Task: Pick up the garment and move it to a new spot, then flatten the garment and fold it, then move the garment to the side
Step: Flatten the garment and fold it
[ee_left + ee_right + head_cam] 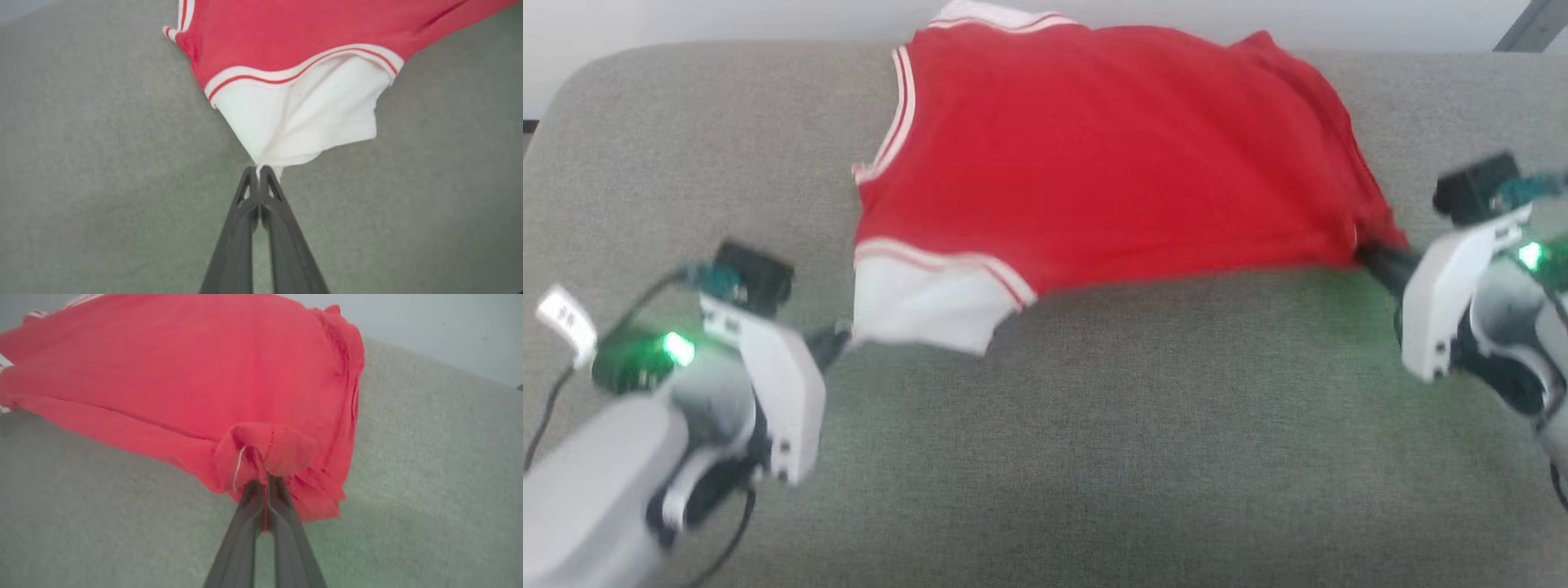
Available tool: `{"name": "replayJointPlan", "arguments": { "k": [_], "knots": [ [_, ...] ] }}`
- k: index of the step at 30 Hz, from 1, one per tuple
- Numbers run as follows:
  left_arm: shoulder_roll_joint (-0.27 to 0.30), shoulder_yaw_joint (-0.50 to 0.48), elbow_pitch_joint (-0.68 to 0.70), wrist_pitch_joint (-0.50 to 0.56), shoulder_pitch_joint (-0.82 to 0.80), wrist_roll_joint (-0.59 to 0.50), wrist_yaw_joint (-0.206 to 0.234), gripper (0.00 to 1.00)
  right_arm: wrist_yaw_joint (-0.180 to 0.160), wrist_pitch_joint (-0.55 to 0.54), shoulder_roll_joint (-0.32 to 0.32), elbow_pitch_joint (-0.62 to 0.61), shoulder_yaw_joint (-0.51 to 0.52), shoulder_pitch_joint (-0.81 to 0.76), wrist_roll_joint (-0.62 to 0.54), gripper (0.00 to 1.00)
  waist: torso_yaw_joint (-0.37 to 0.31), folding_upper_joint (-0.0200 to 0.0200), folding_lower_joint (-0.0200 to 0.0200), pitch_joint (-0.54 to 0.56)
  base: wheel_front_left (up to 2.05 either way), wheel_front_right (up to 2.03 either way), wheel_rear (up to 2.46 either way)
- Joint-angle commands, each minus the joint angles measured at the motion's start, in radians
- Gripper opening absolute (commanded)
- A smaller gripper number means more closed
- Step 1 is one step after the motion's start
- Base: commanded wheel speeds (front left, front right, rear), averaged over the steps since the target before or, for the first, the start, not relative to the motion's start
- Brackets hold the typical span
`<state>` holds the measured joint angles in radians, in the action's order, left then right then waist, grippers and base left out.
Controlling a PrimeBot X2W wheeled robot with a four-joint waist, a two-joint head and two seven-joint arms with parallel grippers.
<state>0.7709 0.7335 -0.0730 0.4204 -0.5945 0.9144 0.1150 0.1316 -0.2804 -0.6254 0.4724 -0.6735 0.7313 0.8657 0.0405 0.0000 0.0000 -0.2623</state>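
Near the lower left of the head view, the left gripper (837, 343) has its two dark fingers pressed together on a corner of the white sleeve (302, 118), pinching the cloth at the very tips. Across on the right, the right gripper (1368, 257) is clamped the same way on a bunched red corner of the garment (1094, 155). The garment is stretched wide between them, its near edge throwing a shadow on the grey-green padded surface (1094, 457). Its far part, with striped trim (903, 114), reaches the surface's back edge by a pale wall (686, 20).
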Motion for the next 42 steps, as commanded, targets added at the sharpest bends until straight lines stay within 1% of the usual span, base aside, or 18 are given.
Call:
{"name": "replayJointPlan", "arguments": {
  "k": [1, 4, 7, 11, 16, 21, 26, 28, 30, 33, 36, 38, 40, 42],
  "knots": [
    [0.024, -0.007, 0.039, 0.007, 0.041, 0.007, 0.029, 0.00, -0.002, -0.010, -0.009, -0.018, 0.003, -0.035, 0.011, 0.00, -0.002, 0.0000, 0.0000, 0.004, 0.00, 0.00, 0.00],
    [0.070, -0.010, 0.167, 0.024, 0.145, 0.035, 0.108, 0.00, -0.002, -0.040, -0.036, -0.074, 0.013, -0.108, 0.025, 0.00, -0.006, 0.0000, 0.0000, 0.011, 0.00, 0.00, 0.00],
    [0.106, -0.009, 0.257, 0.027, 0.229, 0.053, 0.167, 0.00, -0.002, -0.068, -0.066, -0.130, 0.027, -0.182, 0.033, 0.00, -0.008, 0.0000, 0.0000, 0.018, 0.00, 0.00, 0.00],
    [0.134, -0.008, 0.329, 0.019, 0.326, 0.081, 0.222, 0.00, -0.002, -0.118, -0.090, -0.205, 0.051, -0.284, 0.054, 0.00, -0.012, 0.0000, 0.0000, 0.025, 0.00, 0.00, 0.00],
    [0.155, -0.001, 0.387, 0.013, 0.430, 0.120, 0.279, 0.00, -0.002, -0.178, -0.126, -0.305, 0.090, -0.412, 0.067, 0.00, -0.018, 0.0000, 0.0000, 0.027, 0.00, 0.00, 0.00],
    [0.172, 0.008, 0.432, 0.028, 0.496, 0.148, 0.315, 0.00, -0.002, -0.237, -0.143, -0.386, 0.143, -0.527, 0.078, 0.00, -0.023, 0.0000, 0.0000, 0.024, 0.00, 0.00, 0.00],
    [0.200, -0.009, 0.473, 0.040, 0.511, 0.164, 0.345, 0.00, -0.002, -0.299, -0.154, -0.473, 0.199, -0.600, 0.084, 0.00, -0.026, 0.0000, 0.0000, 0.017, 0.00, 0.00, 0.00],
    [0.223, -0.024, 0.492, 0.037, 0.497, 0.148, 0.361, 0.00, -0.002, -0.305, -0.146, -0.505, 0.234, -0.612, 0.078, 0.00, -0.028, 0.0000, 0.0000, 0.014, 0.00, 0.00, 0.00],
    [0.232, -0.033, 0.506, 0.035, 0.485, 0.139, 0.366, 0.00, -0.002, -0.305, -0.142, -0.520, 0.253, -0.616, 0.070, 0.00, -0.028, 0.0000, 0.0000, 0.013, 0.00, 0.00, 0.00],
    [0.267, -0.057, 0.532, 0.034, 0.441, 0.100, 0.372, 0.00, -0.002, -0.302, -0.121, -0.547, 0.303, -0.610, 0.039, 0.00, -0.031, 0.0000, 0.0000, 0.009, 0.00, 0.00, 0.00],
    [0.302, -0.083, 0.548, 0.049, 0.372, 0.063, 0.360, 0.00, -0.002, -0.304, -0.090, -0.563, 0.349, -0.577, 0.001, 0.00, -0.036, 0.0000, 0.0000, 0.003, 0.00, 0.00, 0.00],
    [0.323, -0.091, 0.542, 0.071, 0.316, 0.028, 0.341, 0.00, -0.002, -0.308, -0.072, -0.568, 0.371, -0.548, -0.028, 0.00, -0.038, 0.0000, 0.0000, -0.003, 0.00, 0.00, 0.00],
    [0.329, -0.097, 0.523, 0.094, 0.253, 0.009, 0.310, 0.00, -0.002, -0.317, -0.058, -0.572, 0.379, -0.509, -0.049, 0.00, -0.041, 0.0000, 0.0000, -0.011, 0.00, 0.00, 0.00],
    [0.313, -0.103, 0.490, 0.108, 0.182, -0.010, 0.269, 0.00, -0.002, -0.322, -0.042, -0.565, 0.385, -0.459, -0.069, 0.00, -0.045, 0.0000, 0.0000, -0.023, 0.00, 0.00, 0.00]
  ]
}}
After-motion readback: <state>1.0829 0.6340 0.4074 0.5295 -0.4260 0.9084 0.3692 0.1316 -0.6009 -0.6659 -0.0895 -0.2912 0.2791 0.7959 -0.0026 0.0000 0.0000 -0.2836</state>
